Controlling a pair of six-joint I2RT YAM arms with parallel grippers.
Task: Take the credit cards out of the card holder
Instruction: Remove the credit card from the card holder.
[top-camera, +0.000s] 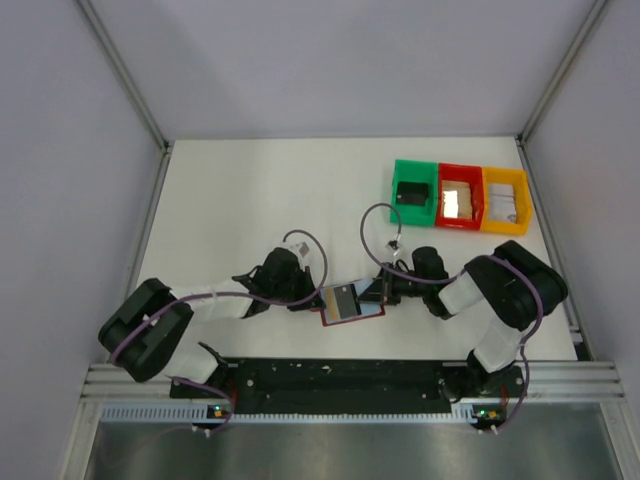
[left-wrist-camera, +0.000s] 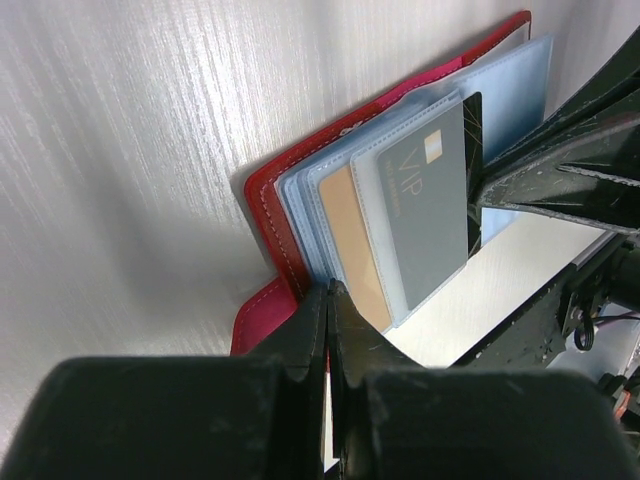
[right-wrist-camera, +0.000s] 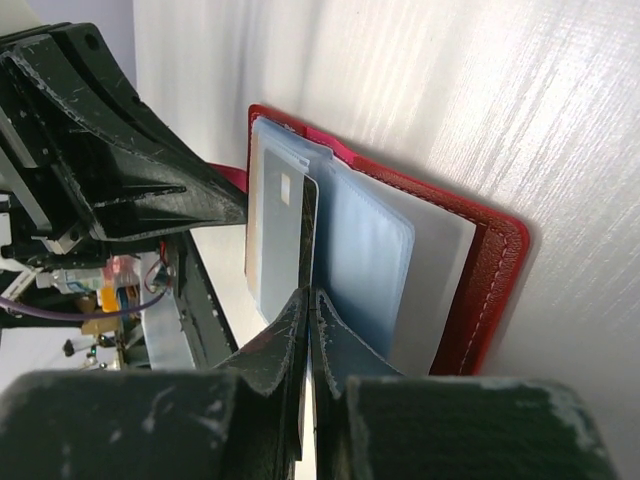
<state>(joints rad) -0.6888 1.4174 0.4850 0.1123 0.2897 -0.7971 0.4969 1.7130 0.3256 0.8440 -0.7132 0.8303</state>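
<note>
The dark red card holder (top-camera: 372, 312) lies open on the table between both grippers, its clear blue sleeves fanned out. My left gripper (top-camera: 316, 297) (left-wrist-camera: 330, 292) is shut on the holder's left edge, beside the red cover (left-wrist-camera: 272, 215). A grey credit card (left-wrist-camera: 425, 210) marked VIP sticks partly out of a sleeve, and a tan card (left-wrist-camera: 350, 240) sits in the sleeve behind it. My right gripper (top-camera: 384, 293) (right-wrist-camera: 310, 296) is shut on the grey card's thin dark edge (right-wrist-camera: 310, 230). The red cover (right-wrist-camera: 490, 280) shows to the right of the sleeves.
Three open bins stand in a row at the back right: green (top-camera: 415, 190), red (top-camera: 459, 197) and yellow (top-camera: 504, 200), each with something flat inside. Grey walls close in the table on both sides. The arm bases sit along the near edge.
</note>
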